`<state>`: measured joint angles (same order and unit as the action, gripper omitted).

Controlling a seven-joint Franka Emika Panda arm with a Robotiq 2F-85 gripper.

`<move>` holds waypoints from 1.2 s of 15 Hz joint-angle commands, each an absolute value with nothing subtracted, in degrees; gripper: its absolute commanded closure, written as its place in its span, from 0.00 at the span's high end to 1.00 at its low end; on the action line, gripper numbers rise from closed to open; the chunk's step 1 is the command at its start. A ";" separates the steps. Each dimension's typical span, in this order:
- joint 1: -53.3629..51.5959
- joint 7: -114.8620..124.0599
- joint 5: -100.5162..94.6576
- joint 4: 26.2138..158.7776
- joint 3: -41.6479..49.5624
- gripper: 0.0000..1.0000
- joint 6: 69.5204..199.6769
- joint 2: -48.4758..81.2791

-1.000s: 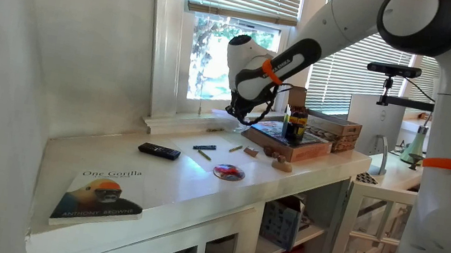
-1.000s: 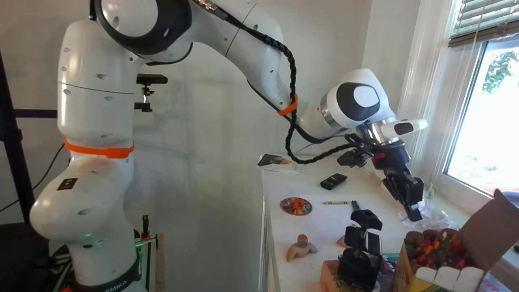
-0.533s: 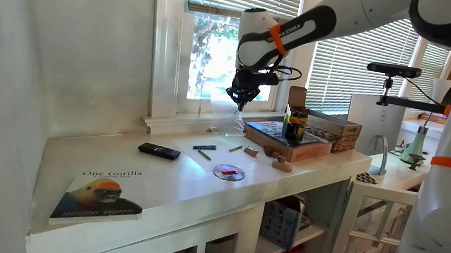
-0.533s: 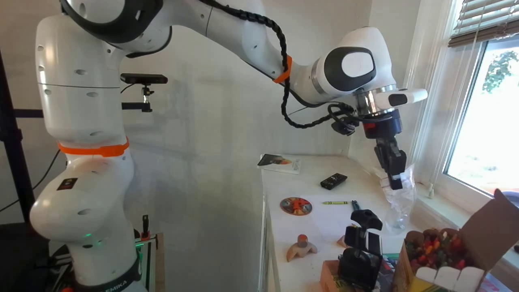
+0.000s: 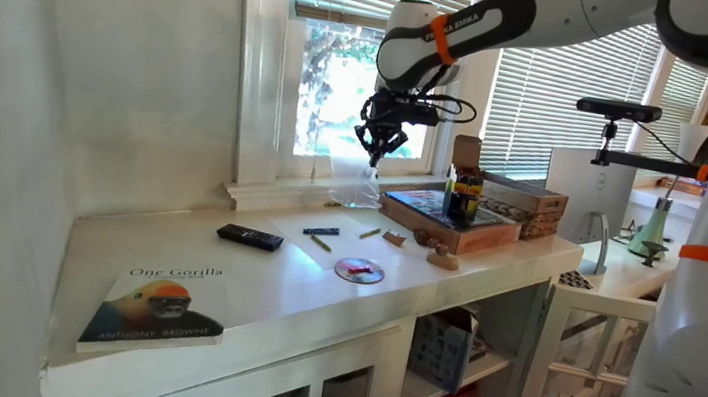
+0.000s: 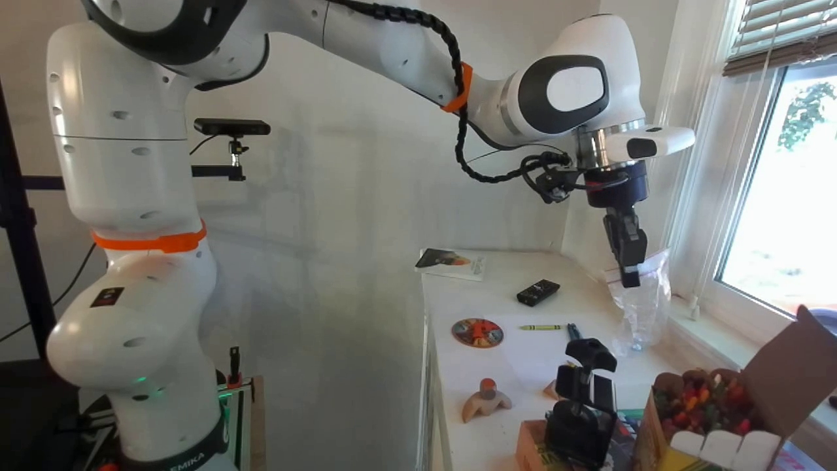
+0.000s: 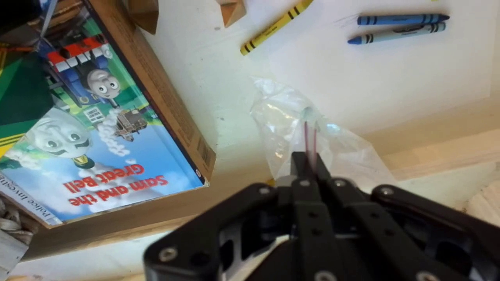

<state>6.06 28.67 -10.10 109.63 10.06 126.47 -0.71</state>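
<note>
We have the tool (image 6: pixel 630 282) pressed together on the upper part of a clear plastic bag (image 6: pixel 647 304), whose two thin reddish lines show just beyond the pinch in the wrist view. The bag hangs from that grip at the back of the counter (image 5: pixel 279 301), beside the window sill (image 5: pixel 277 184); near its bottom is a small bluish-green spot (image 7: pixel 308 113) that we cannot identify. We judge the step in hand to be the carry: the bag is grasped, and letting go is not yet done. Whether its lowest corner touches the counter, we cannot tell. Near it, but apart, lie a yellow crayon (image 7: pixel 275 27) and a picture-covered box (image 7: pixel 129 140). In our view the next move is to open the tool and let go of the bag; film this thin will probably swing and could slip.
</note>
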 commanded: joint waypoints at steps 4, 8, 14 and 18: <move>6.95 26.64 -4.50 111.33 9.46 0.01 128.25 2.60; 6.86 26.71 -5.30 111.19 9.64 0.01 128.09 4.00; 6.31 26.86 -5.05 110.47 9.05 0.59 127.16 1.62; 5.99 25.98 -4.12 110.31 7.82 0.90 125.03 -1.98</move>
<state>5.98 27.75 -6.25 109.57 8.70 127.09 1.04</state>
